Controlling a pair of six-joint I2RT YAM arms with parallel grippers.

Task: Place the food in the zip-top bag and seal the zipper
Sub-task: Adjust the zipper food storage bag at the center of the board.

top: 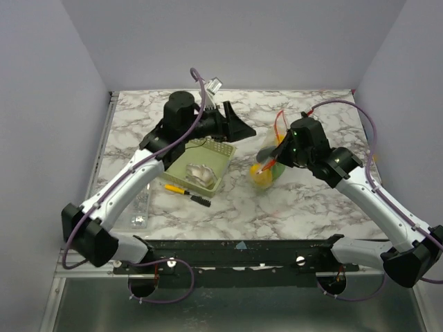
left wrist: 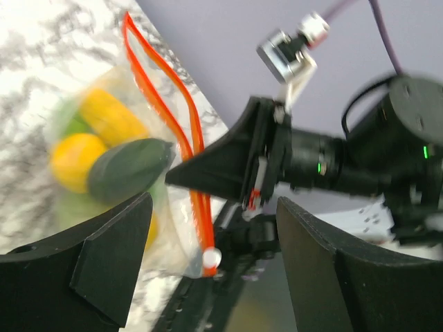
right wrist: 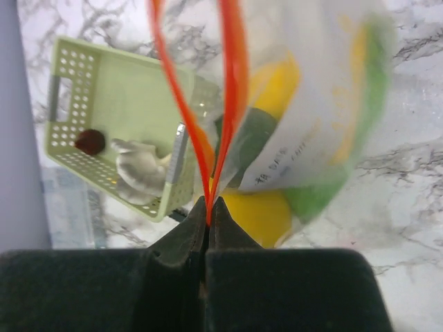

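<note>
The clear zip-top bag [top: 266,174] hangs at the table's middle right. Its orange-red zipper [right wrist: 234,83] gapes open above the pinch. Inside sits the food: yellow pieces [right wrist: 257,216], light green ones [right wrist: 367,90] and a dark green elongated piece [left wrist: 128,168]. My right gripper [right wrist: 209,206] is shut on one end of the zipper, holding the bag up. My left gripper [left wrist: 214,266] is open with nothing between its fingers. It hovers left of the bag [left wrist: 104,149] and apart from it, facing the zipper's white end [left wrist: 210,259].
A pale green slotted basket [top: 220,160] lies left of the bag, holding a whitish crumpled thing [right wrist: 138,169] and a small dark red piece [right wrist: 90,142]. A yellow-and-black brush [top: 183,190] lies in front of it. A clear plastic item [top: 138,207] sits near the left edge.
</note>
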